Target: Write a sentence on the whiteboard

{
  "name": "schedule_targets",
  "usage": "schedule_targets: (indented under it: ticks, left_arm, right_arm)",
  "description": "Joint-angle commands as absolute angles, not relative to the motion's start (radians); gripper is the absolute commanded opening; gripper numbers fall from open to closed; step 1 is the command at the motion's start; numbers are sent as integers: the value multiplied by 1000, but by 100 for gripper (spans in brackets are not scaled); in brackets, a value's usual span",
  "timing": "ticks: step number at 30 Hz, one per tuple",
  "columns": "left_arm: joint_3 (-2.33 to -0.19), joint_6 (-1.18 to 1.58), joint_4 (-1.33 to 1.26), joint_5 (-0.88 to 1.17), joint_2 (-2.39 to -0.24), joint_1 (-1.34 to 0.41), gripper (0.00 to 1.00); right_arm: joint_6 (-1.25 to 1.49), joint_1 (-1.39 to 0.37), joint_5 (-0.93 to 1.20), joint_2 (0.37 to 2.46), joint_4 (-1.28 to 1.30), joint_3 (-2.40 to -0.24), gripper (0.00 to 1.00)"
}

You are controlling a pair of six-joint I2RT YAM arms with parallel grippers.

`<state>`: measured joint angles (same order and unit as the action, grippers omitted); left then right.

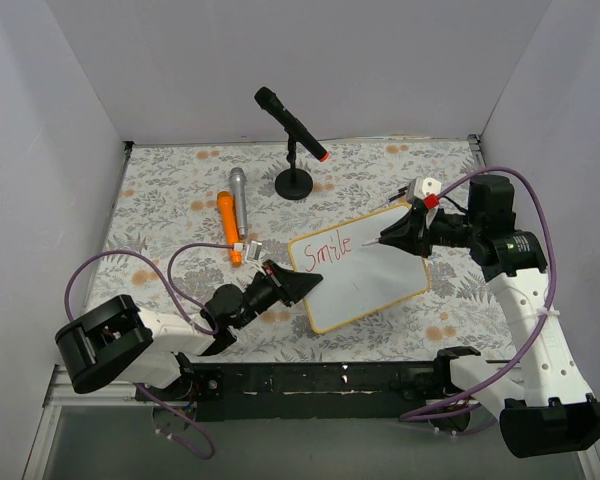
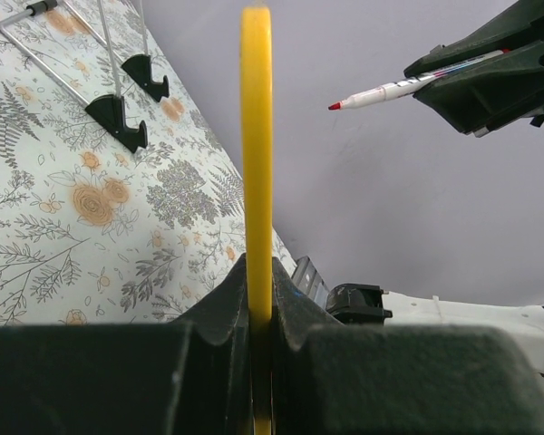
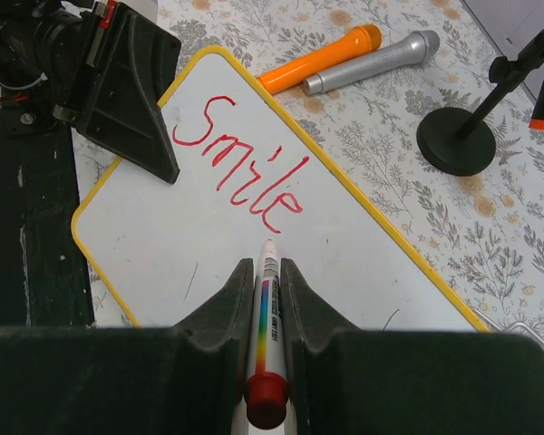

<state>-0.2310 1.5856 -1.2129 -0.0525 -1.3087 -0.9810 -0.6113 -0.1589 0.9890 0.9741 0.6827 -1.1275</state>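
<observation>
The whiteboard (image 1: 365,280) is held tilted above the floral table, its yellow rim (image 2: 256,136) seen edge-on in the left wrist view. The sentence (image 1: 322,250) reads only "Smile" in red, also clear in the right wrist view (image 3: 240,163). My left gripper (image 1: 302,283) is shut on the board's left rim (image 2: 258,272); it also shows in the right wrist view (image 3: 127,91). My right gripper (image 1: 395,236) is shut on a white marker with a rainbow stripe (image 3: 268,308). The marker's red tip (image 2: 334,106) is just past the "e" and held off the board's face.
An orange microphone (image 1: 227,228) and a silver one (image 1: 237,195) lie left of the board. A black microphone on a round-based stand (image 1: 294,183) stands behind it. A wire rack (image 2: 72,54) lies near the board's far edge. White walls enclose the table.
</observation>
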Motion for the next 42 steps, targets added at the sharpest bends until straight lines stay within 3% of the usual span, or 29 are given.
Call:
schedule_targets:
  ticks: [1, 31, 42]
  left_arm:
    - [-230, 1598, -1672, -78, -1246, -977, 0]
    - [-276, 1628, -1671, -83, -1276, -973, 0]
    - [-261, 1620, -1675, -89, -1290, -974, 0]
  right_arm:
    - [-626, -152, 1006, 960, 655, -1114, 1]
    - [-543, -176, 897, 1045, 498, -1026, 1]
    - [-566, -158, 890, 1019, 543, -1109, 1]
